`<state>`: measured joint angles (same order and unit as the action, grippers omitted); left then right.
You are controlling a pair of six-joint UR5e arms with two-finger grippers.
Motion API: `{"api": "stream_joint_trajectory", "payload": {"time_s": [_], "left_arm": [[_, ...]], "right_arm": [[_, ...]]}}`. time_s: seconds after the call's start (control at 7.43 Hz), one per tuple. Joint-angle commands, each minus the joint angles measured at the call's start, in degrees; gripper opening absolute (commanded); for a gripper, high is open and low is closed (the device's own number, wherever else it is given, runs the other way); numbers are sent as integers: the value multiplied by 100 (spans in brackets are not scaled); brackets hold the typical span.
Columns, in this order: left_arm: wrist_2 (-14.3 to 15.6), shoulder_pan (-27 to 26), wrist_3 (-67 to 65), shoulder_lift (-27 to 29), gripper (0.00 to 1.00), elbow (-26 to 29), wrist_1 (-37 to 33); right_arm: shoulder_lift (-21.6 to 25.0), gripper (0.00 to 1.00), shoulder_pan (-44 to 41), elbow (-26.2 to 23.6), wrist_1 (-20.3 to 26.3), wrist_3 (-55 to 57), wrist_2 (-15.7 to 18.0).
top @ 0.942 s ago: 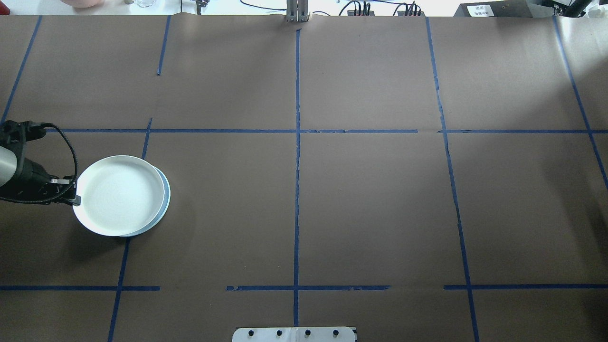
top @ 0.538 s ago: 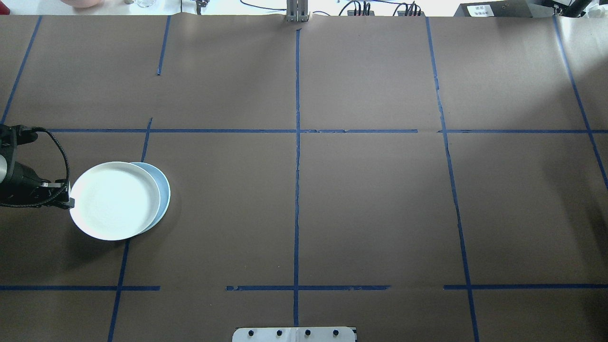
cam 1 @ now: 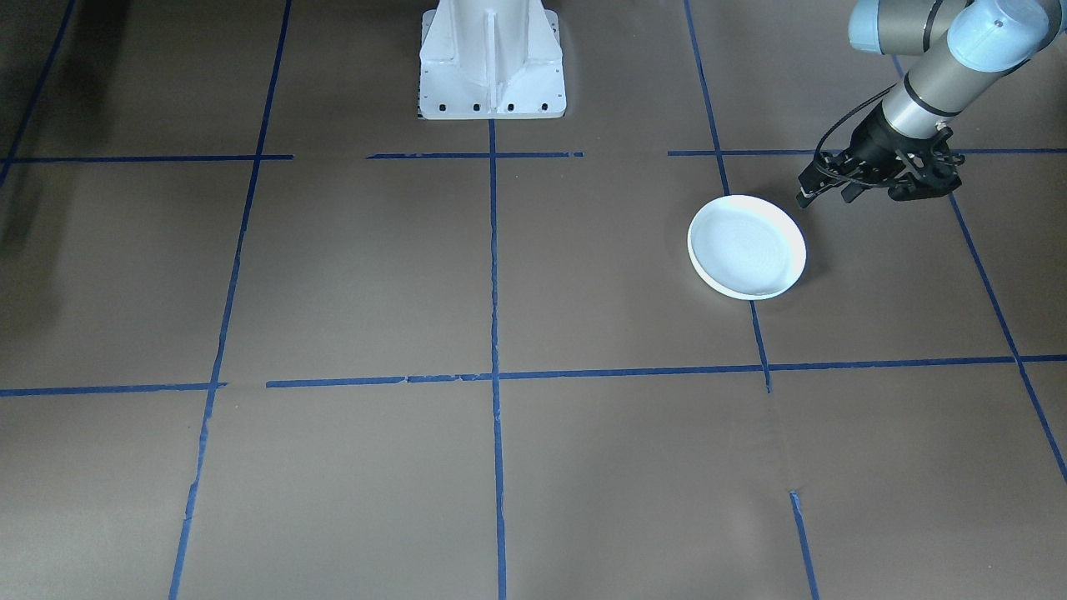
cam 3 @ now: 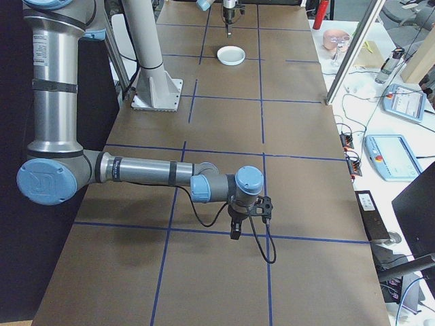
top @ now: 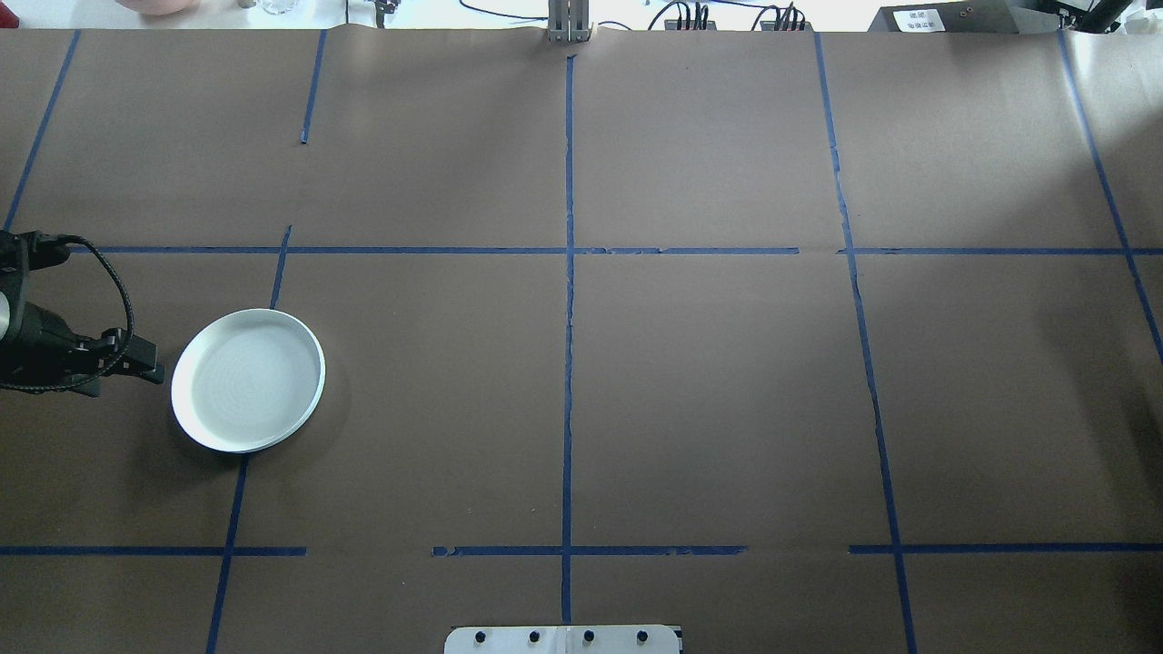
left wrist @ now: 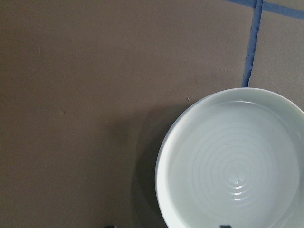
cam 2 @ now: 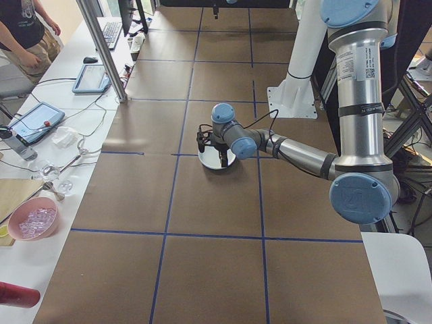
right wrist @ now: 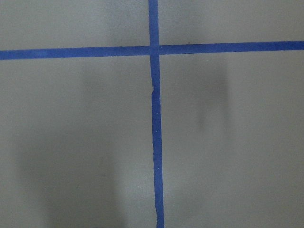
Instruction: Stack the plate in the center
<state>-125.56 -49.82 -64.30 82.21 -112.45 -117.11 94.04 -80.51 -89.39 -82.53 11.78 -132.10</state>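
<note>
Robotics laboratory, test bench. Large table (top: pixel 709 381) under brown paper, gridded with blue tape lines (top: pixel 568 272). White arm pedestal (cam 1: pixel 492 62) bolted at one edge. Side bench (cam 2: pixel 61 142) along the far edge: two teach pendants (cam 2: pixel 34 121), keyboard (cam 2: pixel 111 30), loose cables (cam 2: pixel 74 108), pink bowl (cam 2: pixel 34 219) (contents unclear). A seated person (cam 2: pixel 27 34) at the bench's end.

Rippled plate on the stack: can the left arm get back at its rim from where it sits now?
Probably yes. The left gripper sits just off the rippled plate, level with its rim, jaws apart, and nothing lies on the table between them.
</note>
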Motion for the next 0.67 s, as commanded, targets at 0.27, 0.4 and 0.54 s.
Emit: {"api": "stream_joint_trajectory", "payload": {"time_s": [0.27, 0.4, 0.54], "left_arm": [[-3, -1314, 2439, -47, 100, -119, 844], [5, -1937, 3728, -38, 100, -102, 1292], [5, -2509, 4802, -29, 100, -49, 1644]], "right_arm": [[0, 100, 0, 0, 0, 0, 0], [0, 100, 0, 0, 0, 0, 0], [0, 100, 0, 0, 0, 0, 0]]}}
